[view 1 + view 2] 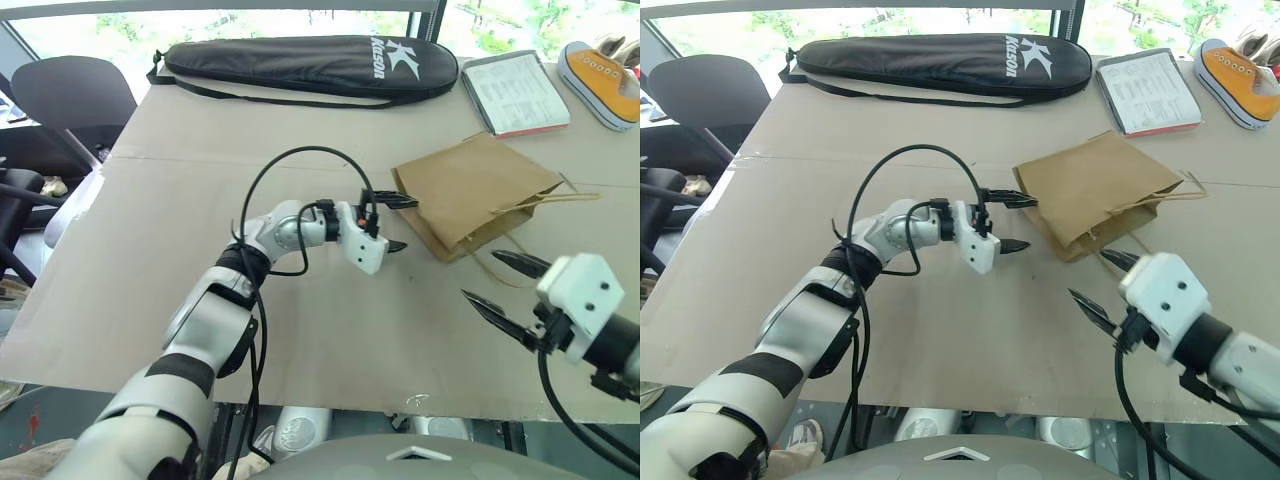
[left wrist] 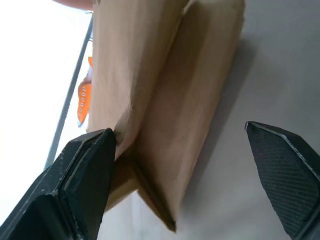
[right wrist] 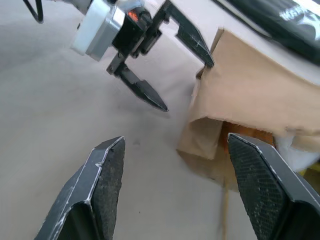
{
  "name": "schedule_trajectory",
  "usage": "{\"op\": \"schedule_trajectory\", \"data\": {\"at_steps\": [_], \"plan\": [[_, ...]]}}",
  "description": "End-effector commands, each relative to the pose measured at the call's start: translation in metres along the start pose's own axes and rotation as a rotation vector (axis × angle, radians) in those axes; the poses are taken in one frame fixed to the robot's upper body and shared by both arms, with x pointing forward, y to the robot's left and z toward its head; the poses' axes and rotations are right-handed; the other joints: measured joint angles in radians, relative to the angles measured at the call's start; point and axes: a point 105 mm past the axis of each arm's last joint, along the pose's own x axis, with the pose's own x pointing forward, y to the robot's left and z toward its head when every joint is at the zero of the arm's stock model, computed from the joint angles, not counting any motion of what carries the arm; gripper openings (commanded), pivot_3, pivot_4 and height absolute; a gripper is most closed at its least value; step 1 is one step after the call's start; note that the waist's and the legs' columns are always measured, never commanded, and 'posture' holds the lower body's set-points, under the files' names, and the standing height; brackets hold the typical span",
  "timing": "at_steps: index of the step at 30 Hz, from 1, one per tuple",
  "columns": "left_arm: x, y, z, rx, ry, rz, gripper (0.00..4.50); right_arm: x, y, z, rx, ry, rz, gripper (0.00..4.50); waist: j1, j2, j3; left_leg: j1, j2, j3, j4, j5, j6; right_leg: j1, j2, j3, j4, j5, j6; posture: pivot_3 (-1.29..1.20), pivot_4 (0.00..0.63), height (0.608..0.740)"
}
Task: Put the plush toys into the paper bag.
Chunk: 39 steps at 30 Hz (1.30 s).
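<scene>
The brown paper bag (image 1: 475,190) lies on its side on the table, its mouth and cord handles (image 1: 545,203) turned toward the right. In the right wrist view, a white fuzzy plush toy (image 3: 298,154) and an orange-brown patch (image 3: 246,136) show inside the bag's mouth (image 3: 235,140). My left gripper (image 1: 398,222) is open at the bag's closed left corner, its upper finger (image 2: 85,175) against the bag's edge (image 2: 165,100). My right gripper (image 1: 503,288) is open and empty, hanging a little back from the bag's mouth near the table's front right.
A long black racket case (image 1: 310,65) lies along the far edge. A booklet (image 1: 515,92) and an orange sneaker (image 1: 605,85) sit at the far right. A black chair (image 1: 70,95) stands beyond the table's left corner. The table's front edge (image 1: 300,400) is close.
</scene>
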Motion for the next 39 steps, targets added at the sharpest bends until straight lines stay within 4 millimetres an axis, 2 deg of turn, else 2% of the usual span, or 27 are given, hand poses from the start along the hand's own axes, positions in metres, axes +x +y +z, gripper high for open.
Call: {"op": "schedule_trajectory", "data": {"at_steps": [1, 5, 8, 10, 14, 18, 20, 23, 26, 30, 35, 39], "plan": [[0.005, 0.018, 0.0, 0.067, 0.002, 0.09, 4.5, -0.004, 0.001, 0.014, -0.038, -0.077, -0.045, 3.07, -0.005, 0.0, 0.0, 0.0, 0.0, 0.001, 0.0, 0.0, 0.0, 0.0, 0.0, 0.001, 0.0, 0.0, 0.0, 0.0, 0.15, 0.74], [0.008, 0.022, -0.001, 0.086, 0.009, 0.122, 4.5, -0.005, 0.003, 0.015, -0.037, -0.084, -0.059, 3.07, -0.008, 0.0, 0.0, 0.001, 0.0, 0.001, 0.0, 0.0, 0.0, 0.0, 0.0, 0.001, 0.0, 0.0, 0.001, 0.0, 0.15, 0.74], [0.009, 0.025, 0.006, 0.072, -0.031, 0.144, 4.5, -0.004, 0.0, 0.014, -0.098, -0.08, -0.1, 3.07, -0.007, 0.0, 0.0, 0.001, 0.0, 0.001, 0.0, 0.0, 0.0, 0.0, 0.0, 0.001, 0.0, 0.0, 0.001, 0.0, 0.15, 0.74], [0.007, 0.026, 0.009, 0.05, -0.053, 0.144, 4.5, -0.003, -0.004, 0.023, -0.068, -0.139, -0.113, 3.07, -0.008, 0.0, 0.0, 0.001, 0.0, 0.001, 0.0, 0.0, 0.0, 0.0, 0.0, 0.001, 0.0, 0.0, 0.001, 0.0, 0.15, 0.74], [0.004, 0.035, 0.013, 0.019, -0.082, 0.167, 4.5, -0.009, -0.027, 0.02, -0.028, -0.136, -0.149, 3.07, -0.006, 0.0, 0.0, 0.001, 0.0, 0.001, 0.0, 0.0, 0.0, 0.0, 0.0, 0.001, 0.0, 0.0, 0.0, 0.0, 0.15, 0.74], [0.003, 0.036, 0.012, 0.018, -0.074, 0.132, 4.5, -0.031, -0.053, 0.017, -0.013, -0.096, -0.12, 3.07, -0.003, 0.0, 0.0, 0.0, 0.0, 0.002, 0.0, 0.0, 0.0, 0.0, 0.0, 0.001, -0.001, 0.0, 0.001, 0.0, 0.15, 0.74], [0.005, 0.034, 0.013, 0.014, -0.071, 0.114, 4.5, -0.054, -0.063, 0.017, -0.019, -0.061, -0.063, 3.07, 0.0, 0.0, 0.0, 0.001, 0.0, 0.001, 0.0, 0.0, 0.0, 0.0, 0.0, 0.001, -0.001, 0.0, 0.001, 0.0, 0.15, 0.74], [0.01, 0.031, 0.015, -0.013, -0.08, 0.088, 4.5, -0.084, -0.076, 0.028, -0.011, -0.021, 0.01, 3.07, 0.006, 0.0, 0.0, 0.001, 0.0, 0.002, -0.001, -0.001, 0.001, 0.001, 0.0, 0.002, -0.001, 0.0, 0.001, 0.0, 0.15, 0.74], [0.01, 0.036, 0.013, -0.041, -0.077, 0.079, 4.5, -0.094, -0.086, 0.04, -0.057, 0.0, 0.031, 3.07, 0.003, 0.0, 0.0, 0.004, 0.0, 0.005, -0.001, -0.001, 0.001, 0.002, 0.0, 0.004, -0.001, 0.0, 0.001, 0.0, 0.15, 0.74], [0.011, 0.04, 0.013, -0.086, -0.086, 0.042, 4.5, -0.096, -0.095, 0.044, -0.091, 0.019, 0.031, 3.07, 0.001, -0.001, 0.001, 0.014, 0.001, 0.006, -0.005, -0.001, 0.002, 0.011, 0.001, 0.006, -0.003, 0.0, 0.001, 0.0, 0.15, 0.74], [0.019, 0.043, 0.021, -0.043, -0.113, -0.006, 4.5, -0.085, -0.088, 0.043, -0.088, -0.004, 0.041, 3.07, 0.004, -0.001, 0.001, 0.014, 0.001, 0.006, -0.004, -0.001, 0.002, 0.011, 0.001, 0.006, -0.004, 0.0, 0.001, 0.0, 0.15, 0.74], [0.029, 0.034, 0.026, 0.041, -0.12, -0.033, 4.5, -0.08, -0.082, 0.041, -0.073, -0.023, 0.036, 3.07, 0.011, -0.001, 0.001, 0.013, 0.001, 0.007, -0.004, -0.002, 0.003, 0.011, 0.001, 0.006, -0.004, 0.0, 0.001, 0.0, 0.15, 0.74]]}}
